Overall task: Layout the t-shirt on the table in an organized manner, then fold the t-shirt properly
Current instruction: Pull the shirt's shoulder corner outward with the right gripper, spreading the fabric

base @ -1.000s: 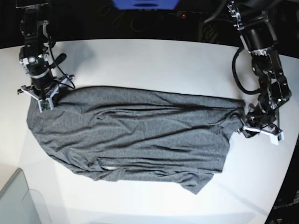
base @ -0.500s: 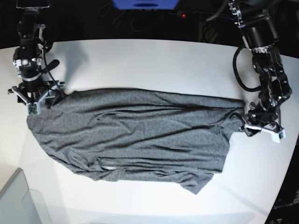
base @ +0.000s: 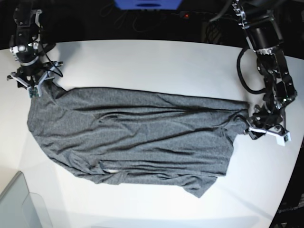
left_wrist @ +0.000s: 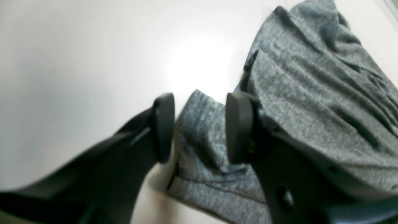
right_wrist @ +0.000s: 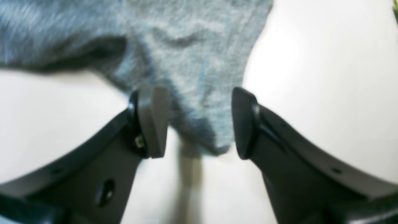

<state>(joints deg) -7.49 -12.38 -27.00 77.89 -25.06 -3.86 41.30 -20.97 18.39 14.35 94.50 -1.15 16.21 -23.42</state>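
Note:
The dark grey t-shirt (base: 137, 137) lies spread lengthwise across the white table (base: 152, 61), wrinkled, with its lower edge uneven. My right gripper (base: 33, 88) hovers at the shirt's far left corner. In the right wrist view the right gripper (right_wrist: 200, 124) is open, and the blurred corner of the t-shirt (right_wrist: 192, 62) lies loose between its fingers. My left gripper (base: 268, 134) sits low at the shirt's right end. Seen from the left wrist, the left gripper (left_wrist: 200, 127) has its fingers apart on either side of a bunched fold of the t-shirt (left_wrist: 311, 93).
A translucent grey bin corner (base: 19, 204) stands at the near left. The table's curved edge (base: 285, 190) runs close behind the left arm on the right. Dark background and a blue object (base: 147, 4) lie beyond the far edge.
The right gripper opened, let go of the shirt's left corner and moved toward the far left. That corner now reaches a little further out. The left arm barely shifted.

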